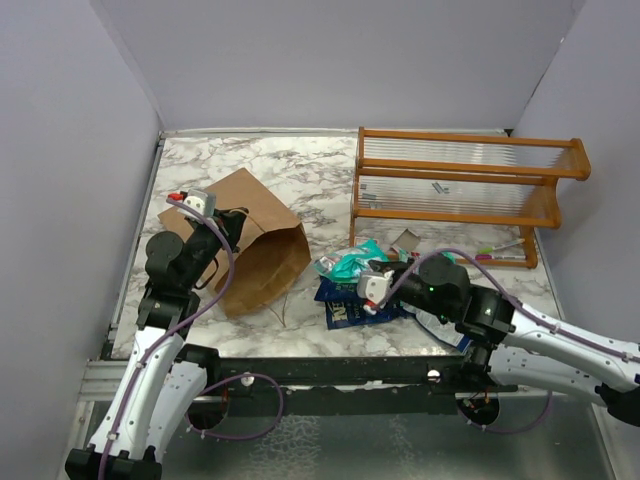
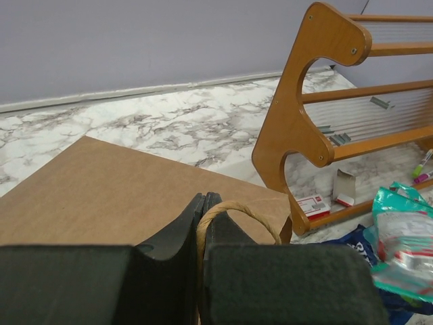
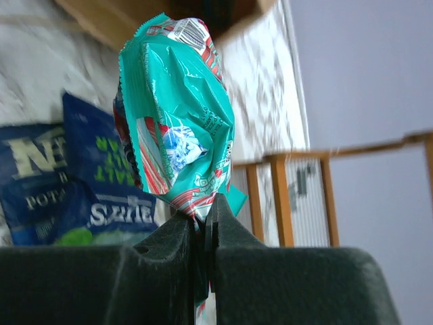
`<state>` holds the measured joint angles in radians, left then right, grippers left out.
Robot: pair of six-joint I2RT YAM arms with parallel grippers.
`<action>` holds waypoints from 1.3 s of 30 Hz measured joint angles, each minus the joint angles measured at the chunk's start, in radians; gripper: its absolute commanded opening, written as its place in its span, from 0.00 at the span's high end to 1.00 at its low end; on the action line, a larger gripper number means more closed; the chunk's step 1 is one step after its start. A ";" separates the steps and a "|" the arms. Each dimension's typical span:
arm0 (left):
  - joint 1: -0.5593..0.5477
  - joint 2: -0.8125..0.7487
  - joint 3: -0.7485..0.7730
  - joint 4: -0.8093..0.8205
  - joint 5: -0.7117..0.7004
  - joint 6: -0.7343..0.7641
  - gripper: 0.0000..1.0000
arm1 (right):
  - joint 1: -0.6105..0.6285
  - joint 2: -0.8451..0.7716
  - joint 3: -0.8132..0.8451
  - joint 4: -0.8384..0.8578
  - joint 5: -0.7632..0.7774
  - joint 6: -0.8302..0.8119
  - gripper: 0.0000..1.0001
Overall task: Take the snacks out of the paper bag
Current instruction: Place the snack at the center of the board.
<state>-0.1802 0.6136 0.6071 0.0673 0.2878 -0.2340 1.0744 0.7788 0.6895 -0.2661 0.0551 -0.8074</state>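
Note:
The brown paper bag (image 1: 255,250) lies on its side at the left, mouth toward the snacks. My left gripper (image 1: 236,224) rests on top of it, shut on its twisted-paper handle (image 2: 238,210); the bag's flat side (image 2: 101,189) covers the lower left of the left wrist view. My right gripper (image 1: 372,271) is shut on the edge of a teal packet (image 3: 179,122) and holds it just above the pile (image 1: 350,263). Dark blue packets with white lettering (image 1: 345,310) lie under it on the table, also in the right wrist view (image 3: 81,189).
The orange-brown wooden rack (image 1: 460,190) stands at the back right, with a small red-and-white packet (image 2: 312,205) and a grey card (image 1: 406,240) at its foot. White walls close in both sides and the back.

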 measured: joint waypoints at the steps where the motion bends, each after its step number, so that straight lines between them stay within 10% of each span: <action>1: 0.002 0.001 0.000 0.000 0.000 0.000 1.00 | 0.000 0.012 -0.009 -0.006 0.050 0.007 0.98; 9: 0.003 0.001 0.000 0.000 0.000 0.000 1.00 | -0.001 0.246 -0.047 -0.031 0.299 0.101 0.98; 22: 0.008 0.005 0.000 0.000 0.000 0.000 1.00 | -0.001 0.320 -0.056 -0.098 0.216 0.115 0.95; 39: 0.009 0.007 0.000 0.000 0.000 0.000 1.00 | -0.001 0.339 -0.061 -0.135 0.087 0.129 0.39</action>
<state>-0.1711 0.6209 0.6071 0.0673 0.2878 -0.2340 1.0733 1.1175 0.6281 -0.4015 0.1421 -0.6788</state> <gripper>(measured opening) 0.010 0.511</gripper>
